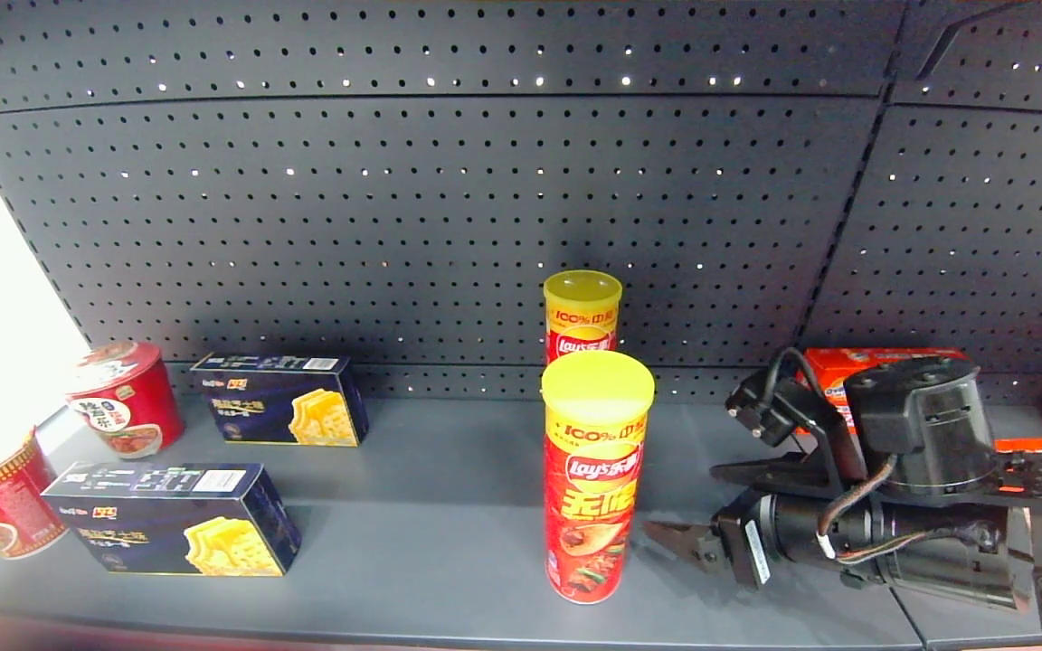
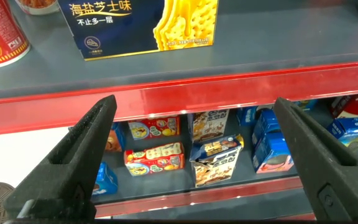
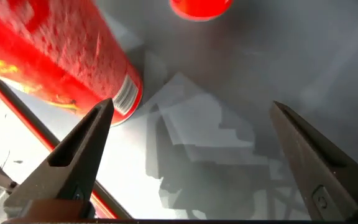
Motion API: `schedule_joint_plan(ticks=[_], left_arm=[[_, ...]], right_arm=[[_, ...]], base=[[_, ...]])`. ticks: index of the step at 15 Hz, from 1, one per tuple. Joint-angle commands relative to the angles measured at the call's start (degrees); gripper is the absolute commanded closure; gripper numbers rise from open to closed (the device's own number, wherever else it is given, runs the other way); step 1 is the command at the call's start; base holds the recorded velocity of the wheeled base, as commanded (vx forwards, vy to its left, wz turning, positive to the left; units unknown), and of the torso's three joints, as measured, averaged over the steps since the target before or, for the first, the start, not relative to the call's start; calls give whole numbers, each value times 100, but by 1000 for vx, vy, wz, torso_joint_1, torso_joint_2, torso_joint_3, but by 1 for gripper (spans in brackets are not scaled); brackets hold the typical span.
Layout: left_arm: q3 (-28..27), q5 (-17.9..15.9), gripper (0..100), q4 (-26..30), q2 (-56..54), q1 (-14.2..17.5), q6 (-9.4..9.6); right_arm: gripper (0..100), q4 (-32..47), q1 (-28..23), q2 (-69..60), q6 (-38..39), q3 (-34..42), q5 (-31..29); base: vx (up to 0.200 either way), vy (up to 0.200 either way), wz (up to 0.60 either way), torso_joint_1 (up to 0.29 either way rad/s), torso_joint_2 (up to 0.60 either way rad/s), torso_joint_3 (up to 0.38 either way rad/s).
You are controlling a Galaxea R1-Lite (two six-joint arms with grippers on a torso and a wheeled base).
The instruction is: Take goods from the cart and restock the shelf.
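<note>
The right end effector (image 1: pixel 679 500), open and empty at lower right of the frame, pointed at the upright front chip can (image 1: pixel 595 479) just beside it, lower centre.

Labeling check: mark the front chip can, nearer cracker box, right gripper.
front chip can (image 1: pixel 595 479), head view, middle of the label.
nearer cracker box (image 1: pixel 173 523), head view, front face.
right gripper (image 1: pixel 679 497), head view, midway between fingertips.

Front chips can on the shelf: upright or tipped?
Upright. The front chips can stands on its base on the shelf, yellow lid on top; the open right gripper is beside it.
</note>
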Motion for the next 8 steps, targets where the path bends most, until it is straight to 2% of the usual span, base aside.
schedule_joint_plan(ticks=[1, 4, 6, 8], left_arm=[[-2, 6, 0, 2, 9, -1, -2], [-2, -3, 0, 2, 9, 8, -2], [7, -3, 0, -7, 9, 34, -2], [-2, 6, 0, -7, 9, 26, -2]], right_arm=[[0, 1, -110, -343, 1, -5, -19], [0, 1, -277, -932, 1, -57, -54], [0, 1, -664, -1468, -8, -66, -142], [0, 54, -1499, -2382, -8, 101, -212]], base=[[0, 0, 0, 0, 0, 0], [0, 0, 0, 0, 0, 0], [0, 0, 0, 0, 0, 0], [0, 0, 0, 0, 0, 0]])
